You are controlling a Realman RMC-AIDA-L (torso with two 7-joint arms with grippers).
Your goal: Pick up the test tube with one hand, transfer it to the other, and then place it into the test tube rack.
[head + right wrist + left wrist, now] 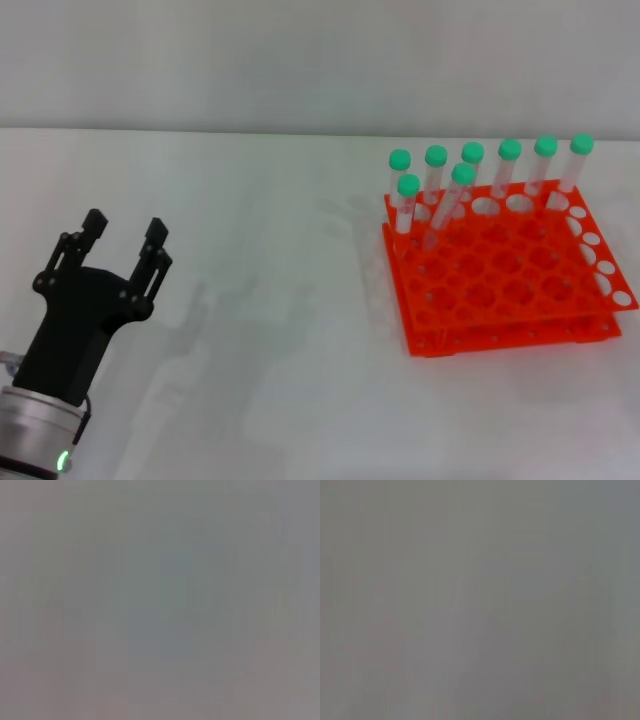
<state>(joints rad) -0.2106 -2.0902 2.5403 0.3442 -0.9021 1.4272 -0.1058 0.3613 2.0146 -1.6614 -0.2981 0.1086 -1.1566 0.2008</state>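
Head view shows you the left gripper (125, 233) at the near left of the white table (270, 330). It is black, two-fingered, and sits on a silver-white wrist with a small green light at the bottom edge. Its two fingers (155, 247) point away from you and stand wide apart, with nothing between them. It hangs over bare tabletop, well apart from everything else.

Across the table, at the right, you find the test tube rack (505, 285). It is bright orange-red, two-tiered, and covered in a grid of round holes. Eight clear tubes with round green caps stand in it. Six run along its far edge in a row. Two more stand one row nearer, toward the rack's left end. One of these, the test tube (448, 205), leans noticeably to the right, its cap (462, 173) just below the caps of the back row. The other seven tubes stand close to upright. Most of the rack's holes are unfilled.

The right gripper does not appear in this view. Both wrist views give you only a flat grey field with nothing to make out.
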